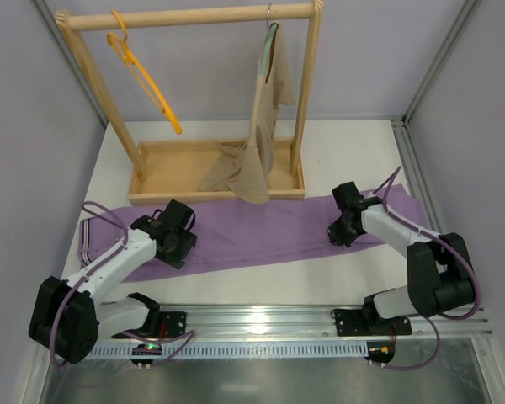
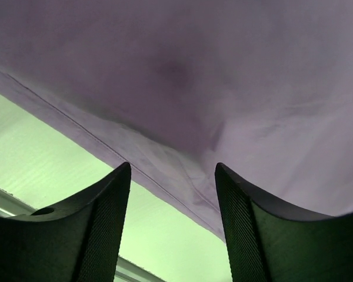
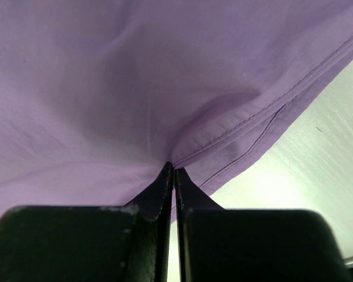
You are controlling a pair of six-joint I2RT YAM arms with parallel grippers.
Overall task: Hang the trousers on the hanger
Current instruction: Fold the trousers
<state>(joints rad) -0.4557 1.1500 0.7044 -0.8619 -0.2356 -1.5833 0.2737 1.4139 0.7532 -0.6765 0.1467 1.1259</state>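
The lilac trousers [image 1: 261, 231] lie flat across the white table, striped waistband at the left. The orange-yellow hanger [image 1: 143, 80] hangs at the left end of the wooden rack's top bar. My left gripper [image 1: 181, 244] hovers over the trousers' near edge with its fingers apart. In the left wrist view the fabric's hem [image 2: 165, 176] runs between the two fingers [image 2: 115, 200] and nothing is pinched. My right gripper [image 1: 341, 234] is shut on the trousers. In the right wrist view the cloth [image 3: 135, 88] puckers into its closed tips [image 3: 173, 169] beside a stitched seam.
The wooden rack [image 1: 307, 93] stands at the back on a tray-like base [image 1: 172, 168]. A beige garment [image 1: 257, 160] on a grey-green hanger droops into that base. A metal rail [image 1: 278, 316] runs along the near edge, and grey walls close both sides.
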